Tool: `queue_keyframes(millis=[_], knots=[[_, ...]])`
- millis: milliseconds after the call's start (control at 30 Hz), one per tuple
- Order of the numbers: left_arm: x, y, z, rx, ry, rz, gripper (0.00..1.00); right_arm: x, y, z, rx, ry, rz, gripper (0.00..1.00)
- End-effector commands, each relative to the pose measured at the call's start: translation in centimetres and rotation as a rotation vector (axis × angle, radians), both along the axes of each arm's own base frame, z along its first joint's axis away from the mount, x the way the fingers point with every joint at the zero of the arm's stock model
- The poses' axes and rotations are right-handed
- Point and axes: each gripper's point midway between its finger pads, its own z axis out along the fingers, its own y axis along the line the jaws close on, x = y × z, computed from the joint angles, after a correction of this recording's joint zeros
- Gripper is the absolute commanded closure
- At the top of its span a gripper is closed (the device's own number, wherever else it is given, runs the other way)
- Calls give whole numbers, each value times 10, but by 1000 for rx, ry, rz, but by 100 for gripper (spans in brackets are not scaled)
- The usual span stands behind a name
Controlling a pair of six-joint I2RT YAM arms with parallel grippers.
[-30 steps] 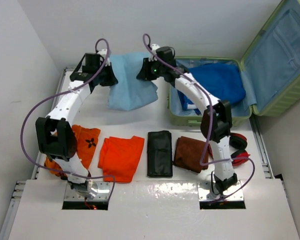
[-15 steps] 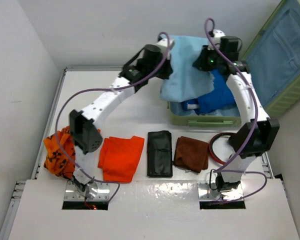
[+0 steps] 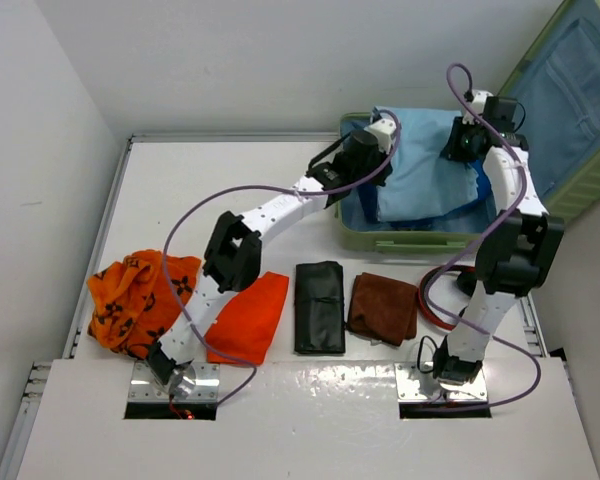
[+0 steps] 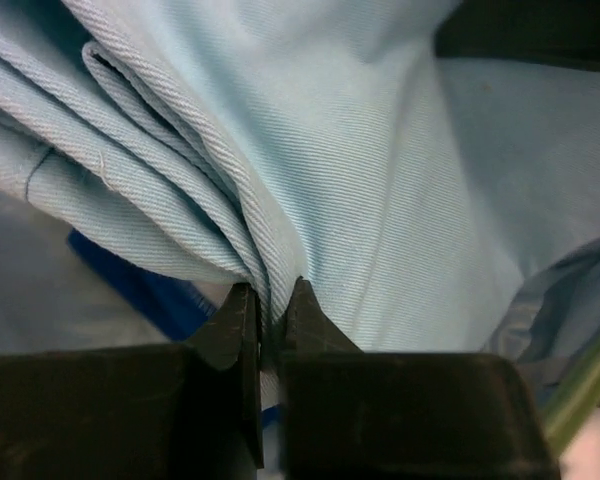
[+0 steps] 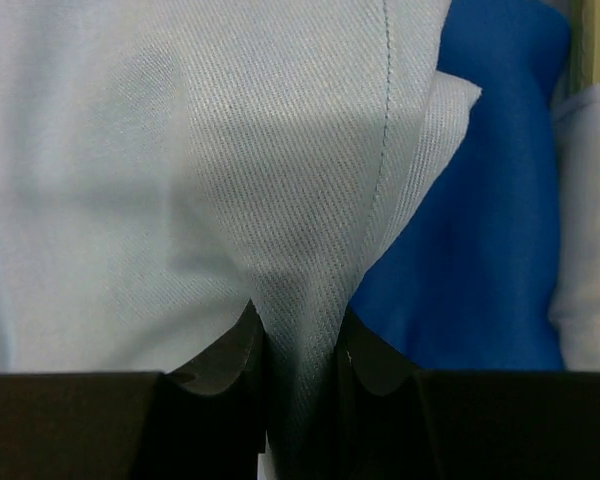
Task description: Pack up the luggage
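Observation:
The luggage (image 3: 410, 240), a light-green hard-shell suitcase with its lid (image 3: 580, 100) open, lies at the table's far right. A light-blue cloth (image 3: 420, 175) is spread inside it over a dark blue garment (image 3: 480, 212). My left gripper (image 3: 380, 128) is shut on the cloth's left edge, and folds of the light-blue cloth (image 4: 280, 150) bunch between its jaws. My right gripper (image 3: 467, 135) is shut on the cloth's right edge; the light-blue cloth (image 5: 230, 170) runs between the jaws beside the dark blue garment (image 5: 490, 200).
Near the front of the table lie an orange patterned cloth (image 3: 130, 300), a folded orange garment (image 3: 250, 320), a black folded item (image 3: 320, 305) and a brown folded cloth (image 3: 383, 308). A red-and-black object (image 3: 440, 300) sits behind the right arm.
Both arms have carried the light-blue cloth rightward from the table's middle and lowered it into the luggage over the dark blue garment. Both grips have stayed shut.

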Motion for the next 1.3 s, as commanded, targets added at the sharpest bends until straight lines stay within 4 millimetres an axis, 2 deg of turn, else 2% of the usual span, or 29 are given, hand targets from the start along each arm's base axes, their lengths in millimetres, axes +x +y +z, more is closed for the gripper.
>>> queue_keyframes(millis=[0,100,133,167,200,267,300,333,367,467,500,567,633,700,733,767,800,867,900,933,967,1000,1033,1067,1100,1133,1167,1233,1267], knots=[[4,-23,12,-52,-87,-43,87,41,-66,57,-243,-238,-102,100],[14,-23,-7,-31,-90,-13,30,57,-91,29,-285,-202,-138,100],[14,-24,-4,-37,-97,-13,26,62,-96,31,-291,-211,-146,100],[21,-15,-18,-24,-71,15,22,66,-103,6,-292,-168,-161,100],[20,-11,-9,-27,-78,29,18,70,-110,7,-303,-176,-182,100],[21,-1,-5,-21,-73,40,17,74,-117,0,-324,-178,-207,100],[25,12,-17,1,-45,70,17,78,-119,-7,-332,-171,-211,100],[30,24,-14,2,-47,94,17,80,-124,-6,-350,-177,-242,100],[30,34,4,-15,-56,115,17,84,-128,-13,-352,-171,-256,100],[37,65,3,-26,-11,169,17,90,-137,-7,-364,-192,-313,100],[36,74,21,-47,-21,181,17,90,-140,-9,-373,-189,-322,100],[36,92,21,-44,-4,207,17,92,-145,-7,-381,-197,-342,100],[33,106,45,-60,-25,228,17,90,-144,-16,-392,-168,-338,100],[29,116,57,-48,-36,253,17,84,-142,-20,-395,-141,-321,86],[27,129,69,-37,-42,274,16,79,-136,-19,-389,-133,-306,68],[22,133,71,-28,-33,274,16,78,-126,-20,-348,-134,-254,60],[20,145,70,-7,-11,287,16,70,-118,-3,-321,-154,-244,45],[8,166,80,-8,11,267,16,62,-96,39,-245,-239,-162,39],[3,175,80,3,21,254,16,55,-89,40,-217,-226,-143,37],[-4,191,59,33,81,245,16,54,-68,48,-134,-247,-76,32],[-11,200,57,40,88,217,16,49,-63,61,-119,-264,-60,31],[-27,210,71,33,74,171,16,35,-48,88,-85,-286,-27,29],[-37,219,64,79,66,103,16,30,-42,97,-72,-296,-3,29],[-60,223,37,96,124,-31,16,20,-32,119,-56,-330,38,29],[-74,228,30,123,119,-108,16,7,-20,133,-30,-342,82,29],[-90,236,37,136,91,-155,16,-7,-12,146,-17,-347,110,29],[-110,245,9,204,102,-240,16,-16,-8,150,1,-347,131,29],[-144,250,0,230,109,-375,17,-49,19,163,103,-346,234,30],[-159,245,-18,293,88,-466,17,-68,34,156,185,-292,296,32]])
